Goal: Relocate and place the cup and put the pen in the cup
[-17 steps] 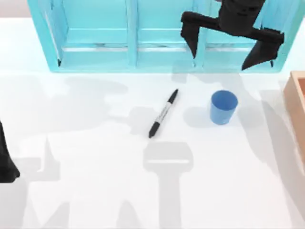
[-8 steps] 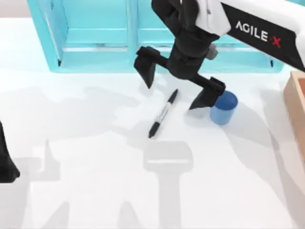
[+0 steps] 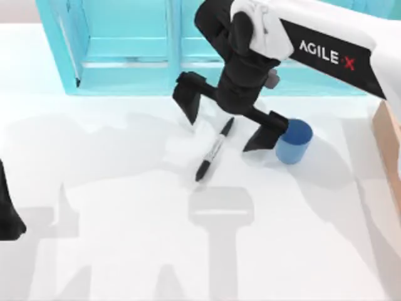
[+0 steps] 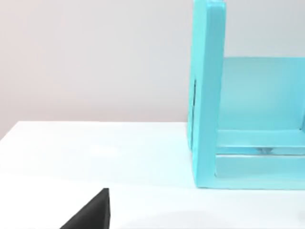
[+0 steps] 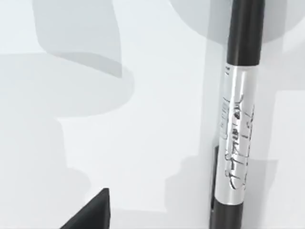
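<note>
Over the slim black marker pen [image 3: 213, 150] lying flat mid-table, the right gripper [image 3: 222, 122] hangs spread wide and empty, one finger [image 3: 265, 133] almost against the small blue round cup [image 3: 292, 142], which a careless descent could topple.

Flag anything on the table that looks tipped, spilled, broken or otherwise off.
Nothing stands out. The blue cup stands upright, and the pen lies flat and whole on the white table beside it. The right gripper hangs open over the pen; the left gripper sits at the table's left edge.
</note>
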